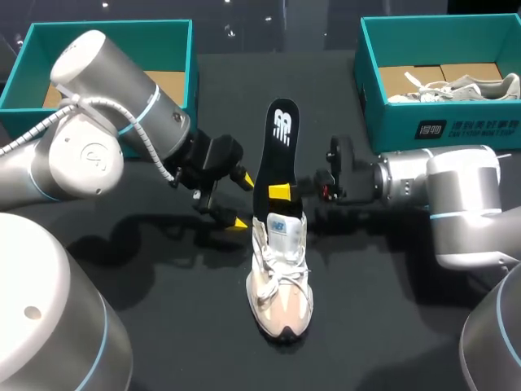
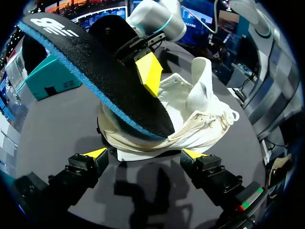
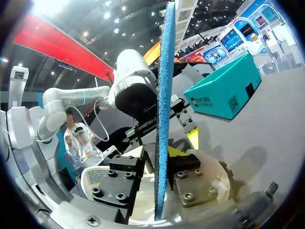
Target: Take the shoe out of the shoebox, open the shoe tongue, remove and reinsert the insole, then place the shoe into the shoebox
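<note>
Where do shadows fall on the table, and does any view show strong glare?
Head view: the left gripper and its arm cast a dark shadow on the table beside the shoe. Left wrist view: a shadow lies between the open fingers. Right wrist view: overhead lights glare strongly beyond the insole.

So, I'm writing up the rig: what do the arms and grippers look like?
The left arm and right arm have rounded silver-grey housings with light blue joint rings. A white coiled cable runs along the left one. The left gripper and right gripper are black, with bright yellow tips.
</note>
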